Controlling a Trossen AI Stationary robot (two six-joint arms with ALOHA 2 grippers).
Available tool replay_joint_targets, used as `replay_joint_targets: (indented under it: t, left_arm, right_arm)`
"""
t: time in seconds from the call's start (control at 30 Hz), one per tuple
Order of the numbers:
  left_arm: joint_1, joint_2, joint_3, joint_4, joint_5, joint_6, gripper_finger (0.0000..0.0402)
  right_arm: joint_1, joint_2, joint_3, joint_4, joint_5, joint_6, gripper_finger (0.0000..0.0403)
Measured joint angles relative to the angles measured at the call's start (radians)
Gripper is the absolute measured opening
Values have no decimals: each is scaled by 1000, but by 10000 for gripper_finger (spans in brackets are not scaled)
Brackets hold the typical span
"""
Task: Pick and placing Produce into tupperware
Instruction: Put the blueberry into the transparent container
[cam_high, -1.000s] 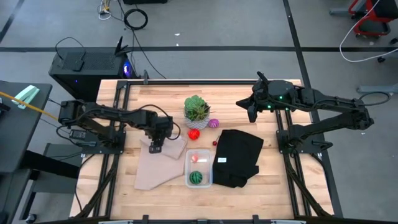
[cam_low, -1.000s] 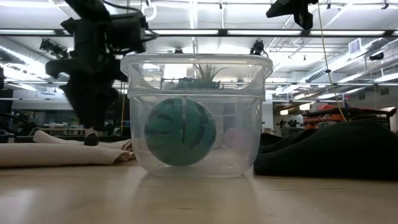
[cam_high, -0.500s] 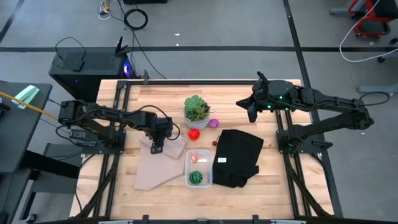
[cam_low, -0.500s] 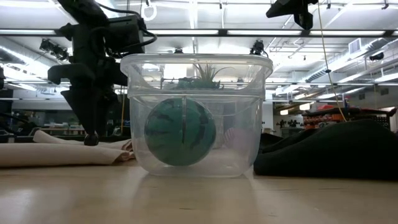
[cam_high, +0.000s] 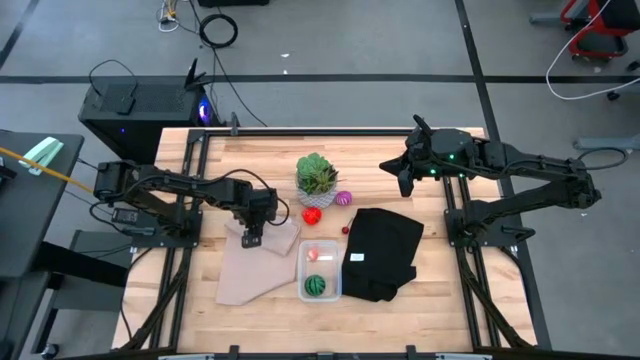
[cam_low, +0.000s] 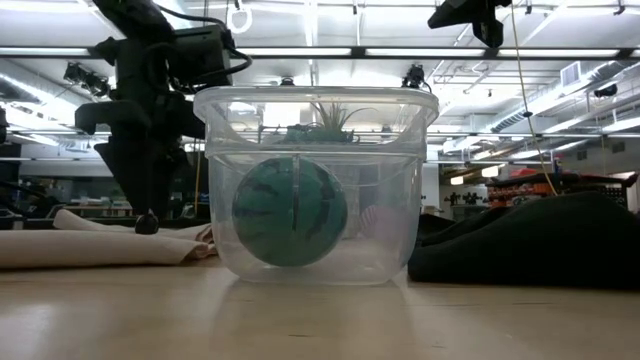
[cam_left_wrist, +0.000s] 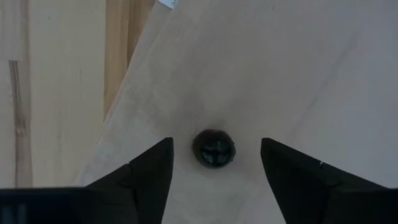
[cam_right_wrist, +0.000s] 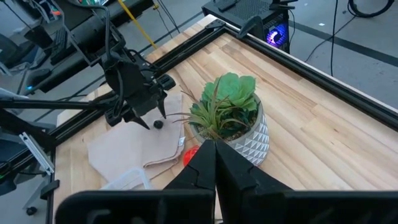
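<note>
My left gripper (cam_high: 250, 238) points down over the tan cloth (cam_high: 258, 262), open. A tiny dark round piece of produce (cam_left_wrist: 214, 148) lies on the cloth between its fingers (cam_left_wrist: 152, 171), apart from both. The clear tupperware (cam_high: 320, 271) holds a green striped ball (cam_high: 316, 285) and a pink-red piece (cam_high: 316, 254). A red piece (cam_high: 312, 214) and a magenta ball (cam_high: 344, 198) lie by the plant's pot, and a tiny red piece (cam_high: 346, 229) lies at the black cloth's edge. My right gripper (cam_high: 400, 172) waits shut, raised at the far right.
A spiky green plant in a white pot (cam_high: 317, 178) stands at the table's far middle. A black cloth (cam_high: 382, 252) lies right of the tupperware. Bare wood stretches along the near edge and at the far right.
In the low view my left gripper has tipped slightly above the dark piece, which lies where it was on the tan cloth.
</note>
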Motion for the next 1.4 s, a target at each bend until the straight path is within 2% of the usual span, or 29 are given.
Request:
replay_joint_targets:
  t: [0.43, 0.83, 1.1, 1.4]
  left_arm:
    - [0, 9, 0, 23, 5, -53, 256]
    - [0, 9, 0, 18, 3, 16, 256]
    - [20, 9, 0, 17, 13, -147, 256]
    - [-4, 9, 0, 8, 13, -18, 251]
  right_arm:
    - [0, 0, 0, 0, 0, 0, 7]
    - [0, 0, 0, 0, 0, 0, 7]
    - [0, 0, 0, 0, 0, 0, 6]
    - [0, 0, 0, 0, 0, -1, 6]
